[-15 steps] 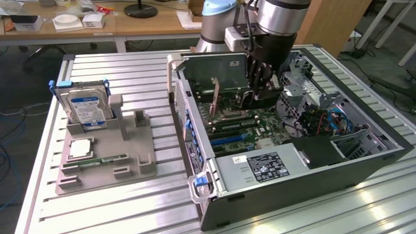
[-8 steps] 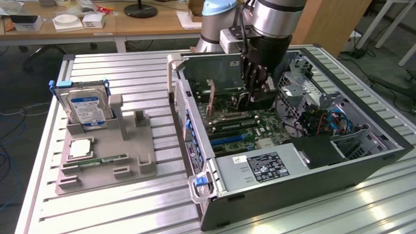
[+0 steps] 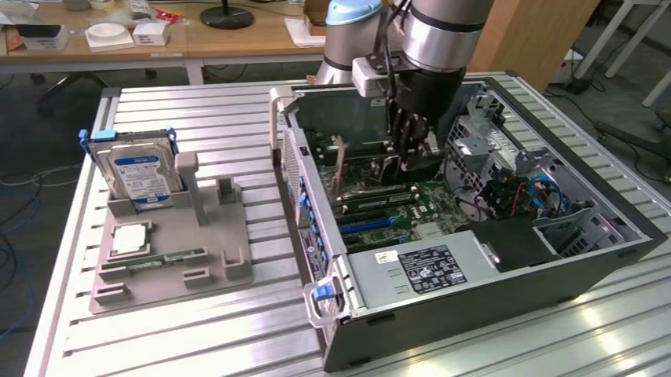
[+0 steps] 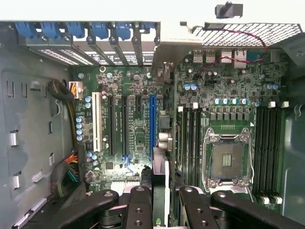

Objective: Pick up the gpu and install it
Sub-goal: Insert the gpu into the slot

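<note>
The exterior view catches the gripper [image 3: 409, 159] deep in the open computer case [image 3: 587, 259]. Out on the tabletop [image 3: 188, 118], at the exterior view's left, a grey holder [image 3: 225, 236] carries the hard drive [image 3: 137, 173] and the memory stick [image 3: 168, 258]. The wrist view looks down on the motherboard [image 4: 228, 95]. Here the fingers [image 4: 140, 200] are clenched on the gpu [image 4: 160, 177], seen edge-on just beside the blue slot [image 4: 152, 124].
</note>
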{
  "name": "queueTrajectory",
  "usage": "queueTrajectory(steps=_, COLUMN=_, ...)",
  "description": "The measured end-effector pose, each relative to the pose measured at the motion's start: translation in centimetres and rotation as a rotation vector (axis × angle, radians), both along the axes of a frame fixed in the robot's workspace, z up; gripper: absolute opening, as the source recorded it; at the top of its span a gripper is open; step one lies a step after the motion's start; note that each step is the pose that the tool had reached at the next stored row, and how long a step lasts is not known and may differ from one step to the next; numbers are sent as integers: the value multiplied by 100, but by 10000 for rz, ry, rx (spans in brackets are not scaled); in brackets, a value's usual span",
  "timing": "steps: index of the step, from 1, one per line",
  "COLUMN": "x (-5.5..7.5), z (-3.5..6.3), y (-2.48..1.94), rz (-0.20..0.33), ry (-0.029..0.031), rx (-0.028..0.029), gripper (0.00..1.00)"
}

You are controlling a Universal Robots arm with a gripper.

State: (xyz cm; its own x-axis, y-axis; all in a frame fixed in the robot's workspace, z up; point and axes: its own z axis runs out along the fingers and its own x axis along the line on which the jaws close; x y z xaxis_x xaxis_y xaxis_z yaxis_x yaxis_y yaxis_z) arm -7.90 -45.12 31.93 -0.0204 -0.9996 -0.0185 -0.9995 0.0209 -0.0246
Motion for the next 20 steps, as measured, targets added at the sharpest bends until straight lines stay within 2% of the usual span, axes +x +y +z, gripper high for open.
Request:
queueTrajectory(steps=5, x=-26, z=-27, y=-13, rz=3, ry=1, rx=-1, gripper=27)
queueTrajectory(steps=10, x=-30, z=-49, y=-84, rz=2, ry=0, rx=1, gripper=27)
queueTrajectory(steps=20, x=-49, z=-219, y=-88, rz=2, ry=0, rx=0, gripper=27)
